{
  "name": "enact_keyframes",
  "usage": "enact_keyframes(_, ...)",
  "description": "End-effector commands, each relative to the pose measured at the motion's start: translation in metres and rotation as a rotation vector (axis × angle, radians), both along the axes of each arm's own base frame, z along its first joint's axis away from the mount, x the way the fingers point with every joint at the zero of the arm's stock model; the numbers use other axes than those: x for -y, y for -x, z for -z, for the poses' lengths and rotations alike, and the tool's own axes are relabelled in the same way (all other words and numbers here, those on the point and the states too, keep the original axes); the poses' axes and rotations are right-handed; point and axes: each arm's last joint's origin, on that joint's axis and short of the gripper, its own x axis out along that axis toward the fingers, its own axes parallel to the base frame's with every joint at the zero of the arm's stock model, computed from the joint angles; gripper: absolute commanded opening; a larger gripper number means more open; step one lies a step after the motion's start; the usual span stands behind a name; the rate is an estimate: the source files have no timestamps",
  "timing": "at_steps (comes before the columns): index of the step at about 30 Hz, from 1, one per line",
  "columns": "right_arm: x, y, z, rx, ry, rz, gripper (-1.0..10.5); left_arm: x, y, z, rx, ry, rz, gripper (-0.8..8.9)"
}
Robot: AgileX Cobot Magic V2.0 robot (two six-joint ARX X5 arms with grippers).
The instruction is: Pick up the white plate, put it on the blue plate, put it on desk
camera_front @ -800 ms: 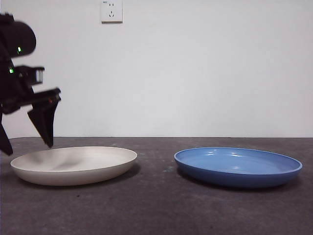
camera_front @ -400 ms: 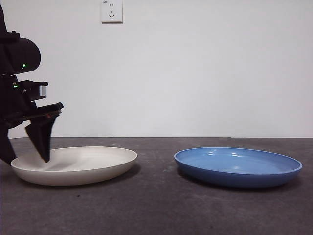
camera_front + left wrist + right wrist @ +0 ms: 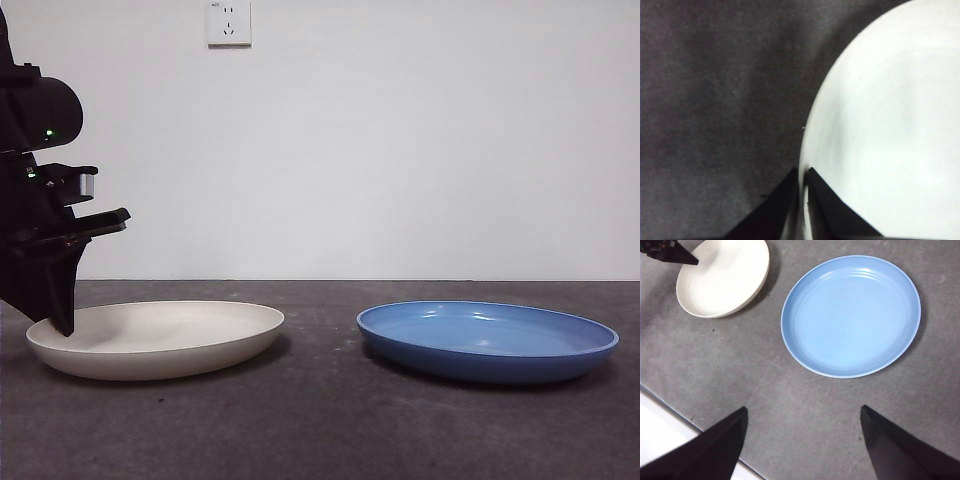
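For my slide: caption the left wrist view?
Left gripper fingers pinch the white plate rim on the desk.

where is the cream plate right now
In the front view the round matte cream plate rests on the dark speckled desk at the left, apart from the glossy blue plate. The left gripper has its jaws shut on its outer rim.

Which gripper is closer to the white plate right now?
Left. The left gripper pinches the white plate at its rim; the right gripper hangs open high above the desk.
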Motion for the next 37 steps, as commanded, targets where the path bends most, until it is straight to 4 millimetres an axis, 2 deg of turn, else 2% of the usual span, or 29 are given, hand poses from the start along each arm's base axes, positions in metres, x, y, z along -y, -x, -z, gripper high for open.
enact_keyframes(1, -0.001, -0.001, -0.004, 0.015, -0.008, 0.000, 3.6, 0.001, -0.006, -0.010, 0.037, 0.004, -0.011, 0.09)
enact_keyframes(4, -0.001, -0.001, -0.004, 0.015, -0.009, 0.000, 3.6, 0.000, -0.005, -0.029, 0.093, 0.017, -0.024, 0.09)
enact_keyframes(10, -0.001, -0.001, -0.005, 0.015, -0.009, 0.000, 3.6, 0.005, 0.004, -0.079, 0.191, 0.073, 0.010, 0.09)
enact_keyframes(14, -0.001, -0.001, -0.005, 0.013, -0.012, 0.004, 3.6, 0.020, 0.013, -0.110, 0.264, 0.115, 0.052, 0.09)
enact_keyframes(18, -0.001, -0.001, -0.007, 0.010, -0.025, 0.021, 3.6, 0.047, 0.018, -0.126, 0.308, 0.142, 0.133, 0.09)
enact_keyframes(24, 0.000, 0.003, -0.023, 0.059, -0.032, 0.042, 3.6, 0.098, 0.024, -0.126, 0.346, 0.210, 0.241, 0.09)
enact_keyframes(32, 0.002, 0.014, -0.053, 0.128, -0.036, 0.060, 3.6, 0.157, 0.011, -0.092, 0.277, 0.241, 0.323, 0.09)
enact_keyframes(37, 0.003, 0.022, -0.060, 0.151, -0.040, 0.060, 3.6, 0.193, -0.007, -0.076, 0.240, 0.241, 0.359, 0.09)
